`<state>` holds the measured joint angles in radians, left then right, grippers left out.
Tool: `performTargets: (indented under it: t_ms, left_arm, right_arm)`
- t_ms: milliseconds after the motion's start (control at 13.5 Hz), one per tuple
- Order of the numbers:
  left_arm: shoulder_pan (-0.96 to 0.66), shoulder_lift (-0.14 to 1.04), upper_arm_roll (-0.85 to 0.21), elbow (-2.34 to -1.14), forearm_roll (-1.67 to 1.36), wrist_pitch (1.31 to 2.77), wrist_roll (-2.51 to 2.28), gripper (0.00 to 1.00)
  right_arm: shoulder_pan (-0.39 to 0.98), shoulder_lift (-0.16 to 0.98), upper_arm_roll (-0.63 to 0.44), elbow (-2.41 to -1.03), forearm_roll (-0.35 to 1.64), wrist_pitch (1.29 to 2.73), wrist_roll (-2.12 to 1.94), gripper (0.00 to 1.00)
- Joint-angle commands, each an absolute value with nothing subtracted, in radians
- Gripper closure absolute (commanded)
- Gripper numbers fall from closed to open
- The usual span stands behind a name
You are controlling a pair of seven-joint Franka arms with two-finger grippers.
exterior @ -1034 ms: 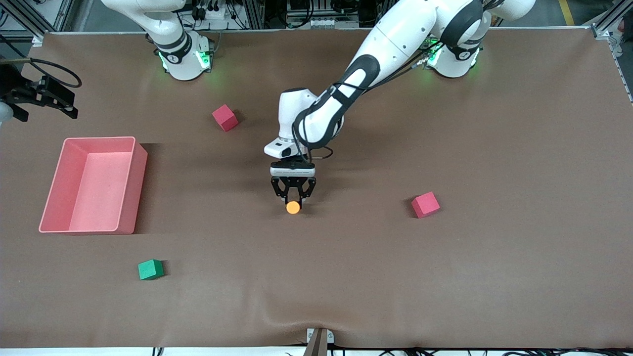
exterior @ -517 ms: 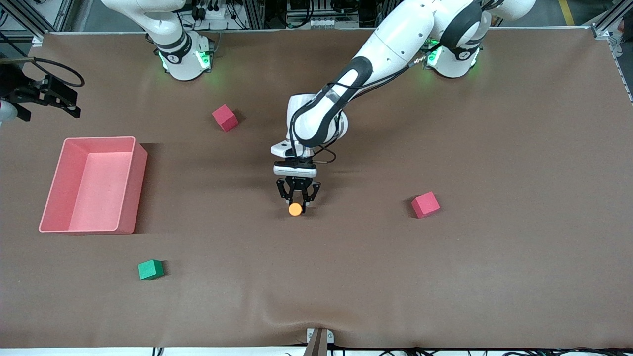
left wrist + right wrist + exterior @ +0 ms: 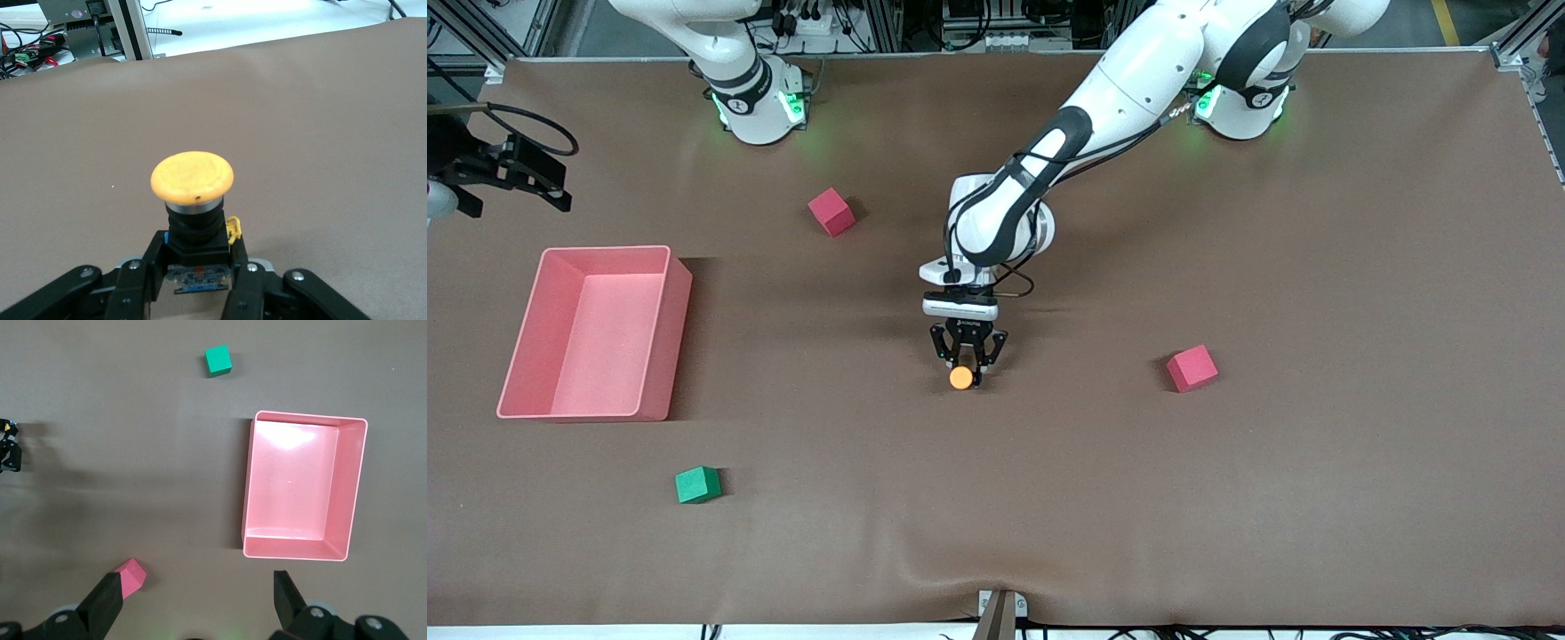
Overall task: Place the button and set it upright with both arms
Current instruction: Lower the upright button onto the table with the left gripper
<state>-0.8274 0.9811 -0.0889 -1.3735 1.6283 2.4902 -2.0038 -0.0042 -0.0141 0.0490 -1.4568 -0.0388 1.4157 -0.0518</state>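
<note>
The left gripper (image 3: pixel 961 363) at mid-table is clamped on the button (image 3: pixel 193 200) (orange cap up, black body between its fingers (image 3: pixel 243 283)). The right gripper (image 3: pixel 200 600) waits spread wide above the pink bin (image 3: pixel 353 487).

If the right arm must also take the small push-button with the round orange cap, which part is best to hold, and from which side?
Probably the small push-button's round orange cap, from above or the side. The left gripper is shut on the black body below the cap, its fingers filling both flanks, so only the wide cap stays free. The right gripper waits open above the table near the pink plastic bin.
</note>
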Motion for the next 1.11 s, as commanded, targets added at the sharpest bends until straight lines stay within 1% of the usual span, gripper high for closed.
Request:
performTargets:
  t_ms: [0, 148, 443, 517, 591, 886, 1034]
  left_arm:
    - [-0.848, 1.031, -0.071, -1.319, 1.700, 2.503, -2.089, 1.00]
    - [-0.857, 1.042, -0.055, -1.319, 1.703, 2.503, -2.117, 1.00]
    - [-0.857, 1.048, -0.057, -1.319, 1.700, 2.503, -2.121, 1.00]
    - [-0.857, 1.046, -0.058, -1.319, 1.692, 2.503, -2.123, 0.75]
    - [-0.856, 1.045, -0.058, -1.321, 1.698, 2.505, -2.129, 0.01]
    - [-0.857, 1.026, -0.070, -1.325, 1.683, 2.507, -2.129, 0.00]
    - [-0.861, 1.009, -0.086, -1.342, 1.620, 2.507, -2.126, 0.00]
  right_arm:
    - [-0.003, -0.011, 0.049, -1.439, -0.029, 1.404, -0.063, 0.00]
    - [-0.003, -0.011, 0.049, -1.439, -0.029, 1.402, -0.063, 0.00]
    - [-0.003, -0.011, 0.049, -1.439, -0.029, 1.399, -0.063, 0.00]
    - [-0.003, -0.011, 0.049, -1.439, -0.029, 1.397, -0.063, 0.00]
    - [-0.005, -0.011, 0.049, -1.439, -0.029, 1.399, -0.063, 0.00]
    - [-0.005, -0.011, 0.049, -1.439, -0.029, 1.399, -0.063, 0.00]
    - [-0.005, -0.011, 0.049, -1.439, -0.028, 1.399, -0.063, 0.00]
